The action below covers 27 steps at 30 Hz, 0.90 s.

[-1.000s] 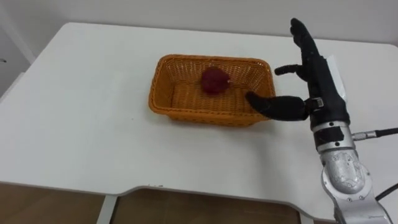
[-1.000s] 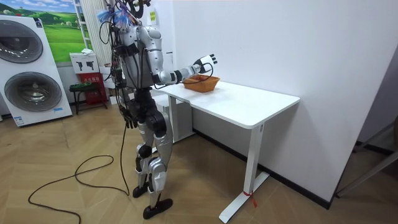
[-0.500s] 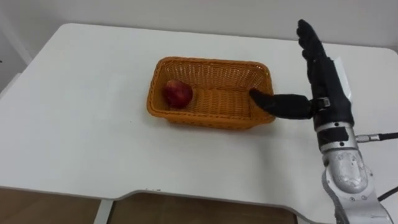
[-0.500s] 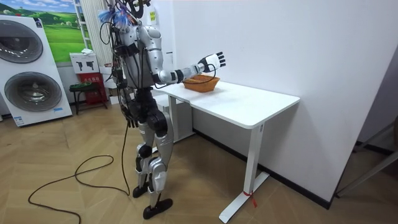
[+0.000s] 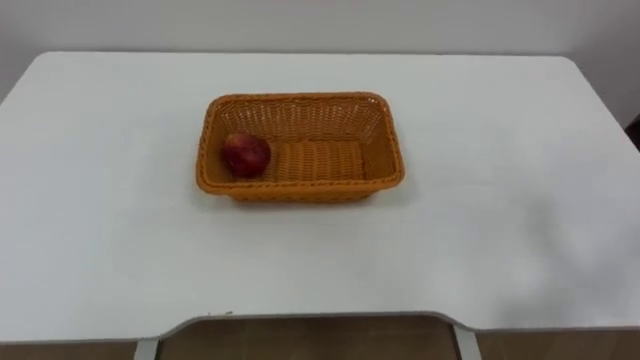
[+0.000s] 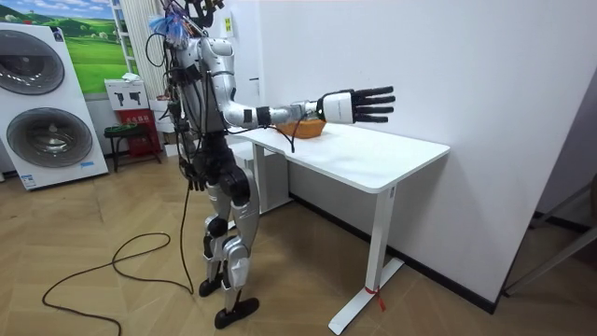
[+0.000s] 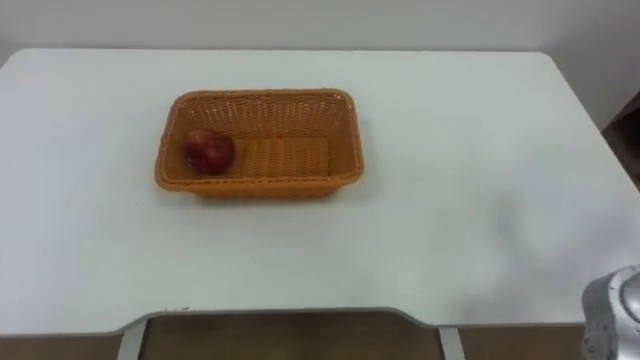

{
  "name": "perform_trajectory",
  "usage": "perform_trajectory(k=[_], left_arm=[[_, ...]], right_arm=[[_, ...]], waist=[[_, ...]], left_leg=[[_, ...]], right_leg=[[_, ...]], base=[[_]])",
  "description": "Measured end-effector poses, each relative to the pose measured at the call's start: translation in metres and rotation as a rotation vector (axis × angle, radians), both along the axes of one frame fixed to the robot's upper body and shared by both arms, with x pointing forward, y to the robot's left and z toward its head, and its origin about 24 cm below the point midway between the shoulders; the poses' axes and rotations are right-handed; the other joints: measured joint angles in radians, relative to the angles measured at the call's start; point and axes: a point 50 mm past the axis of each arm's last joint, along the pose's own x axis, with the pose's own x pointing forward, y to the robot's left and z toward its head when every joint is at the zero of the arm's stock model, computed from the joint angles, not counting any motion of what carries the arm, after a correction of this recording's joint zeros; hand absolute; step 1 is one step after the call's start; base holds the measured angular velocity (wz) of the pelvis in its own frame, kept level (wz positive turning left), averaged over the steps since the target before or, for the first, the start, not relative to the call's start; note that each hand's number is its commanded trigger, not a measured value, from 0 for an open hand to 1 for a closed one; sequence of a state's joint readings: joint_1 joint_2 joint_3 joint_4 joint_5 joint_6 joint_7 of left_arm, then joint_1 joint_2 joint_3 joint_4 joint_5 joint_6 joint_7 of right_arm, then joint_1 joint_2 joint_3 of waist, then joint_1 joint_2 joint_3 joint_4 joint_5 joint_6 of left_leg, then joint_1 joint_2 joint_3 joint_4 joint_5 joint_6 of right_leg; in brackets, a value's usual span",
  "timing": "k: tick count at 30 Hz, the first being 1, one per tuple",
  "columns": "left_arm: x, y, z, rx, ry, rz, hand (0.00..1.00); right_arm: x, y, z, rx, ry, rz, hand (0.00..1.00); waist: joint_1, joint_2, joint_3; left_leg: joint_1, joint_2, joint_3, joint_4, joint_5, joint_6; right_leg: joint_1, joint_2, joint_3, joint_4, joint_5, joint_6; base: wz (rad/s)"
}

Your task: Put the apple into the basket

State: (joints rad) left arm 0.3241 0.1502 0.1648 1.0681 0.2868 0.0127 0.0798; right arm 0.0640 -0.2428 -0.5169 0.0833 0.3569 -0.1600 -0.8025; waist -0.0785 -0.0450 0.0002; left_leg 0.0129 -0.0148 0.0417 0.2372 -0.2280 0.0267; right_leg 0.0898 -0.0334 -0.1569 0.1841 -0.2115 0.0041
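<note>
Red and round, the apple (image 5: 245, 155) is lying inside the woven orange basket (image 5: 300, 98), at its left end and resting against the left wall. The basket is sitting towards the far edge of the white tabletop (image 5: 500, 200), somewhat left of centre. By judgement, the fruit is handling as a firm, smooth, moderately light body that is liable to roll and to bruise if squeezed or dropped. A wrap around its widest part, thumb opposing fingers from above, is looking like the soundest hold, since the wicker wall is crowding its left side. In the room view the right hand (image 6: 350, 105) is reaching out level above the tabletop, past the basket, with its fingers (image 6: 378, 103) spread straight and wide, holding nothing and touching nothing. The left hand (image 6: 193, 175) is hanging low beside the hip. With the apple lying free in the basket, placement is appearing complete.
</note>
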Motion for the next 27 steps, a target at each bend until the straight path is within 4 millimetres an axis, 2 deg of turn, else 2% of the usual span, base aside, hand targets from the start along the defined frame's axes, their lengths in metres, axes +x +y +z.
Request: perform_trajectory(k=[2, 4, 6, 7, 10, 12, 13, 14, 15, 17, 20, 23, 27], left_arm=[[0.005, 0.004, 0.002, 0.018, -0.019, 0.006, 0.00], [0.007, 0.004, 0.002, 0.023, -0.027, 0.005, 0.00], [0.010, 0.005, 0.003, 0.027, -0.033, 0.004, 0.00], [0.012, 0.006, 0.004, 0.031, -0.042, 0.008, 0.00], [0.016, 0.009, 0.006, 0.054, -0.064, 0.024, 0.00], [0.017, 0.010, 0.006, 0.056, -0.059, 0.032, 0.00], [0.017, 0.009, 0.006, 0.053, -0.057, 0.035, 0.00], [0.016, 0.007, 0.005, 0.043, -0.050, 0.037, 0.00], [0.016, 0.007, 0.005, 0.035, -0.046, 0.038, 0.00], [0.012, 0.006, 0.004, 0.019, -0.032, 0.050, 0.00], [0.015, 0.005, 0.003, -0.001, -0.030, 0.049, 0.00], [0.012, 0.003, 0.001, -0.021, -0.008, 0.051, 0.00], [0.013, 0.003, 0.001, -0.024, -0.006, 0.051, 0.00]], right_arm=[[-0.014, -0.013, -0.021, 0.139, 0.003, -0.113, 0.00], [-0.026, -0.019, -0.039, 0.241, 0.026, -0.199, 0.00], [-0.039, -0.022, -0.058, 0.326, 0.070, -0.262, 0.00], [-0.049, -0.023, -0.072, 0.361, 0.129, -0.298, 0.00], [-0.078, -0.019, -0.110, 0.478, 0.284, -0.373, 0.00], [-0.102, -0.008, -0.144, 0.589, 0.449, -0.387, 0.00], [-0.108, -0.004, -0.152, 0.623, 0.485, -0.386, 0.00], [-0.120, 0.006, -0.167, 0.688, 0.567, -0.371, 0.00], [-0.126, 0.011, -0.175, 0.719, 0.608, -0.357, 0.00], [-0.151, 0.037, -0.200, 0.848, 0.722, -0.287, 0.00], [-0.172, 0.066, -0.220, 0.981, 0.830, -0.148, 0.00], [-0.178, 0.083, -0.229, 1.059, 0.911, 0.036, 0.00], [-0.181, 0.093, -0.234, 1.079, 1.001, 0.221, 0.00]], waist=[[-0.018, 0.002, -0.0031], [-0.028, 0.009, -0.0088], [-0.031, 0.012, -0.0095], [-0.033, 0.016, -0.0128], [-0.026, 0.025, -0.0140], [-0.024, 0.026, -0.0133], [-0.023, 0.026, -0.0132], [-0.021, 0.023, -0.0121], [-0.018, 0.022, -0.0118], [-0.009, 0.014, -0.0099], [0.002, 0.013, -0.0038], [0.010, 0.019, -0.0010], [0.028, 0.024, -0.0006]], left_leg=[[-0.006, 0.000, 0.000, 0.001, 0.000, 0.000], [-0.006, 0.000, 0.003, 0.003, 0.000, 0.000], [-0.006, 0.000, 0.007, 0.002, 0.000, 0.000], [-0.005, 0.000, 0.008, 0.002, 0.000, 0.000], [0.001, 0.001, 0.008, 0.000, 0.000, 0.000], [0.001, 0.001, 0.008, 0.000, 0.001, -0.001], [0.001, 0.001, 0.008, 0.000, 0.001, -0.001], [0.001, 0.001, 0.008, -0.001, 0.001, -0.001], [0.002, 0.001, 0.009, 0.000, 0.001, -0.001], [0.004, 0.001, 0.006, 0.003, 0.001, -0.001], [0.008, 0.000, 0.004, 0.006, 0.000, 0.000], [0.010, 0.000, 0.004, 0.002, 0.000, 0.001], [0.012, 0.000, 0.004, 0.000, 0.000, 0.000]], right_leg=[[-0.003, 0.000, -0.001, 0.001, 0.000, 0.000], [-0.006, 0.000, 0.001, 0.003, 0.000, 0.000], [-0.009, 0.000, 0.005, 0.005, 0.000, 0.000], [-0.008, 0.000, 0.005, 0.004, 0.000, 0.000], [-0.003, 0.001, 0.016, 0.002, 0.000, 0.000], [-0.002, 0.001, 0.016, 0.003, 0.000, 0.000], [-0.002, 0.001, 0.016, 0.003, 0.000, 0.000], [-0.003, 0.001, 0.017, 0.003, 0.000, 0.000], [-0.002, 0.001, 0.017, 0.003, 0.000, 0.000], [0.002, 0.001, 0.017, 0.001, -0.001, -0.001], [0.001, 0.000, 0.020, -0.003, -0.001, -0.001], [0.001, 0.000, 0.021, -0.011, -0.001, 0.000], [0.004, 0.002, 0.021, -0.012, 0.000, 0.000]], base=[[0.00], [-0.02], [-0.05], [0.00], [0.00], [0.00], [0.00], [0.00], [0.00], [0.00], [-0.01], [0.00], [-0.01]])
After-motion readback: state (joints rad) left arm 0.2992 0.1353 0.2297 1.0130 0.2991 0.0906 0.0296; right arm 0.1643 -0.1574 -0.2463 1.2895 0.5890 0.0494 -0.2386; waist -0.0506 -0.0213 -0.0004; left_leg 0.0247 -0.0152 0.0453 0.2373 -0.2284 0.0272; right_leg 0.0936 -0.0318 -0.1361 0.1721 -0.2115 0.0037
